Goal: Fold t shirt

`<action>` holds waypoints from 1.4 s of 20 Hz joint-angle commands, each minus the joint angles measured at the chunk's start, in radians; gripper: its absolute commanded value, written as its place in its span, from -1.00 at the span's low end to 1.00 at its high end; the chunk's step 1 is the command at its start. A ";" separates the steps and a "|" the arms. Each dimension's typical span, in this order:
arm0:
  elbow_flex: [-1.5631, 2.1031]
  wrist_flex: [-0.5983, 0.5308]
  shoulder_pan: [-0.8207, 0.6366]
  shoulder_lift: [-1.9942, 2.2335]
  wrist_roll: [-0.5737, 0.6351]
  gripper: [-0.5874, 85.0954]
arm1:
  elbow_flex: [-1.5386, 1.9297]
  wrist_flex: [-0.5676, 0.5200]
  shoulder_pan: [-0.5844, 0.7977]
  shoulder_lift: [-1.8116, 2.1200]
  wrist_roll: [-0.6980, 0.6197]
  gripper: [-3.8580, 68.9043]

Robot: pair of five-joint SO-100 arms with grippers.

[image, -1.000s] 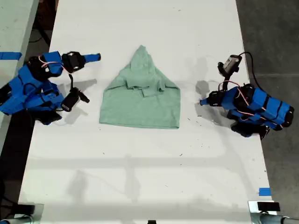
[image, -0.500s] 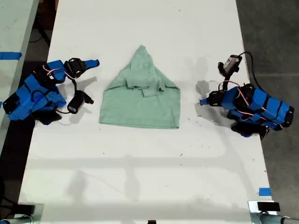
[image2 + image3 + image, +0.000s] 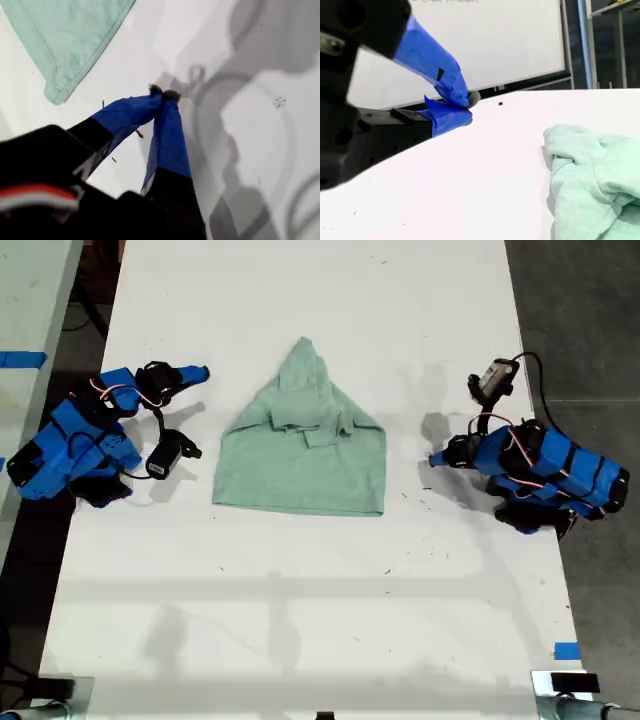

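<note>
The pale mint-green t shirt [image 3: 300, 455] lies on the middle of the white table [image 3: 300, 620], its upper part folded in to a point and its lower hem straight. My first gripper [image 3: 433, 459] is shut and empty, low over the table at the exterior view's right, a short way from the shirt's hem corner [image 3: 65, 35]. Its blue-taped tips [image 3: 163, 91] meet. My second gripper [image 3: 203, 371] is at the exterior view's left, also shut on nothing [image 3: 467, 106], apart from the bunched shirt fabric [image 3: 590, 175].
Both blue arms rest near the table's long edges in the exterior view. Dark floor lies beyond the exterior view's right edge, and another pale surface with blue tape [image 3: 20, 359] beyond the left. A blue tape mark [image 3: 566, 650] sits near the table's lower right corner in that view.
The second arm has shifted slightly at the exterior view's left, its gripper dropping a little and its wrist camera swinging toward the shirt. The first arm and shirt have not moved.
</note>
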 commanded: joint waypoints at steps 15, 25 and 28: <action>0.040 0.002 -0.015 0.012 -0.017 -0.99 | 0.034 0.017 0.014 0.011 0.074 -0.89; 0.040 0.002 -0.011 0.012 -0.012 -0.99 | 0.034 0.018 0.012 0.011 0.138 -0.89; 0.040 0.002 -0.009 0.012 -0.014 -0.99 | 0.034 0.018 0.009 0.011 0.143 -0.89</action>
